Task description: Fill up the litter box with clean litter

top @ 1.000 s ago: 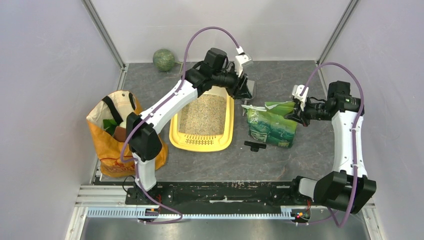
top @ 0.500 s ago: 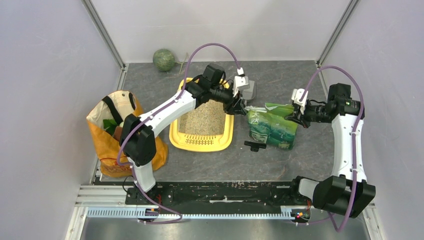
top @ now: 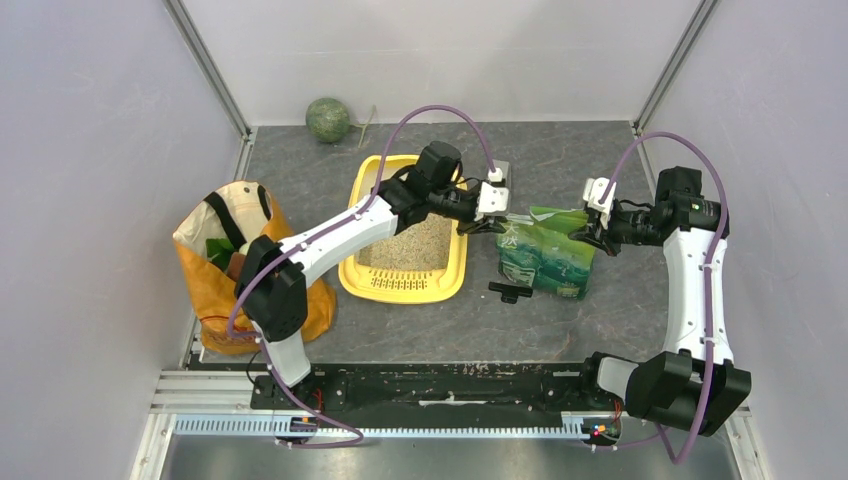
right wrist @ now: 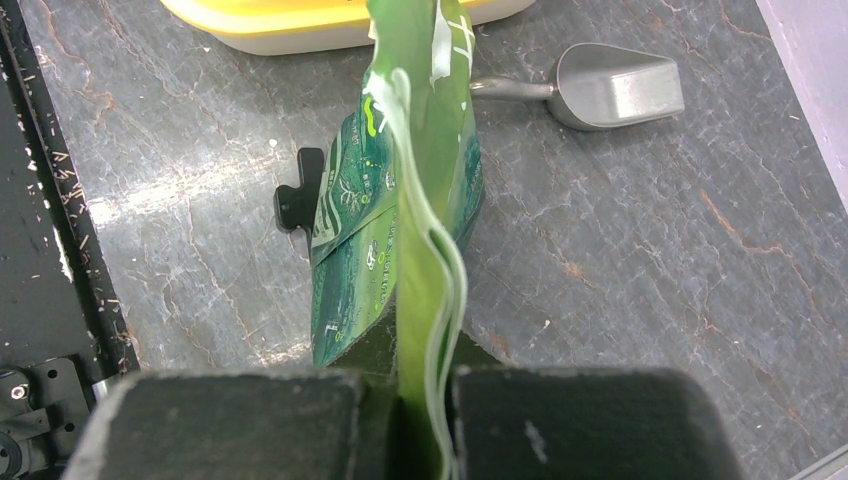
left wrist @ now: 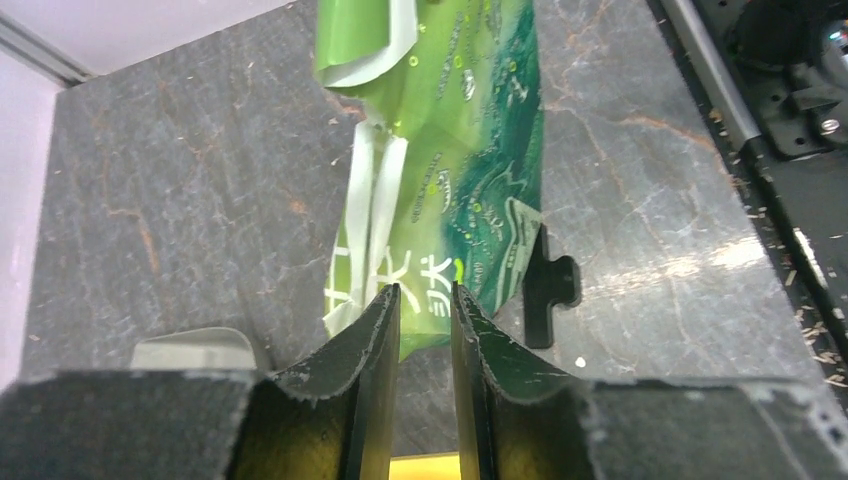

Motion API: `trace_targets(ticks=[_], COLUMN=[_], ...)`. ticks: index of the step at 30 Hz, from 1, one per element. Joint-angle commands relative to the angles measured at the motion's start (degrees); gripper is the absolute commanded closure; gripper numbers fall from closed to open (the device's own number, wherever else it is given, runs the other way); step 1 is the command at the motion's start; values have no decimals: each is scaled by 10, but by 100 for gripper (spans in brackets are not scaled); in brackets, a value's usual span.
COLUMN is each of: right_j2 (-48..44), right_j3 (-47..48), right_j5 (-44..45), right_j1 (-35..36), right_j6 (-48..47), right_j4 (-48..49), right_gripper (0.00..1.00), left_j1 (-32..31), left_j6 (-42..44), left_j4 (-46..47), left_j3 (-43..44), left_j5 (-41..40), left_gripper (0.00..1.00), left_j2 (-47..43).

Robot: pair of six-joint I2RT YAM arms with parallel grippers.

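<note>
Right, top view first. Reading the litter box [top: 352, 270] as already carrying a layer of clean litter [top: 420, 245] across its floor, grille end nearest the arm bases. Placing the green bag [top: 545, 258] just right of the box, upright on the table [top: 600, 150], with a black clip [top: 510, 291] off the box's near right corner and a grey scoop [top: 500, 172] off its far right corner. Left hand [top: 484, 224] reaching across the box's right rim to the bag's box-side edge, right hand [top: 592, 238] on the bag's edge farthest from the box. Judging the step as getting a two-hand hold on the bag for another pour. Next move calls for a firm left grip, then lifting together and bringing the opened end over the box rim without spilling on the table.

Left wrist: jaws a narrow slit apart, the bag's printed corner right at the tips. Cannot tell whether pinched or just short of it. Only a sliver of yellow box at the bottom edge, no litter visible.

Right wrist: settles what the top view hides. Right hand clenched on the bag's thin layered edge, film running straight between the pads. Box rim at the far side, scoop and clip both on the bag side of the box. No left hand here.
</note>
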Motion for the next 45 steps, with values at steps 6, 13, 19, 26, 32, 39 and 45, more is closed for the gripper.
trace_targets(ticks=[6,13,19,26,32,39,45], right_j2=[-7,-3,-5,0,3,7,19], right_j3=[21,24,25,29,30,31,31], right_j5=[-68,-71,-68,-72,-72,-71,-60], right_j1=[1,1,1,0,1,1,1], right_j6=[-23,-25,-25,-23,-21,-20,-12], right_j4=[-2,-4,-5,-7,-7,-8,2], right_gripper=[100,100,100,100,100,100,100], left_j1=[1,-1,-3,-9,-20,-26,-27], left_j6=[61,102,119,149,185,178,138], left_j4=[56,44,33,22,10,47,76], left_j3=[-8,-6,-1,-2,-5,-6,-14], left_j5=[-24,-52,-56,-63,-70,-104,-97], left_gripper=[64,64,67,69,70,72,98], left_j2=[-15,-2,7,11,17,27,6])
